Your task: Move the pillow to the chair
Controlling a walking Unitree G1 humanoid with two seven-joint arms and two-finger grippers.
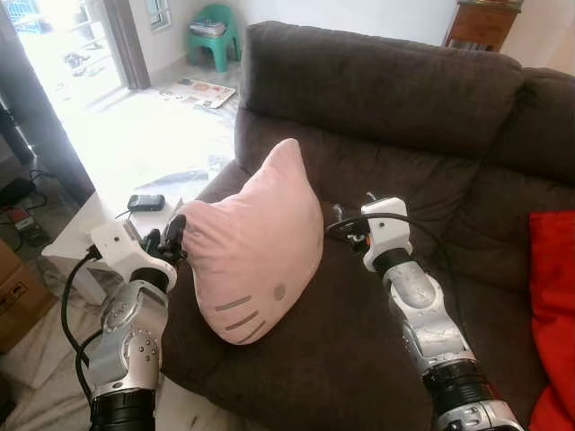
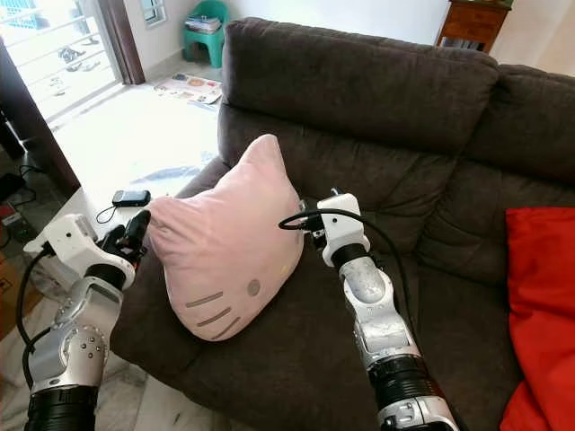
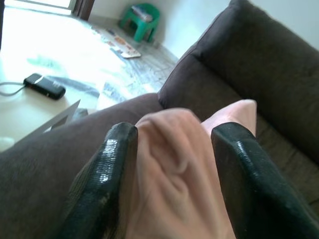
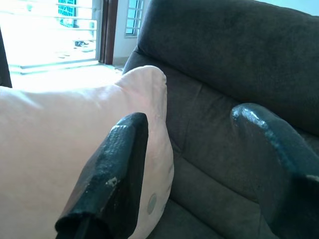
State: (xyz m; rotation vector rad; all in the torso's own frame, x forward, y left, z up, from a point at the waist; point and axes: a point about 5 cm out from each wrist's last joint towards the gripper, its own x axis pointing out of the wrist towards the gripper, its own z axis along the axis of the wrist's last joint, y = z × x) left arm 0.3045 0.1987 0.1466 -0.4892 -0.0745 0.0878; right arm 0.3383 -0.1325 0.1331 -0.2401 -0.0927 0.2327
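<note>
one pink pillow on brown sofa

Pink pillow, cat-face shape: two pointed ears, grey whisker stripes and small grey dot on lower front. Stands upright on dark brown sofa seat, slightly tilted. One ear corner pinched between left gripper fingers (fabric bunched there). Right gripper just beside opposite edge, fingers spread.

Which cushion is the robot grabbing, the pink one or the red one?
The pink pillow with the little whisker marks. The left gripper pinches its corner and the right gripper presses its other side. The red cushion lies untouched at the sofa's far right.
</note>
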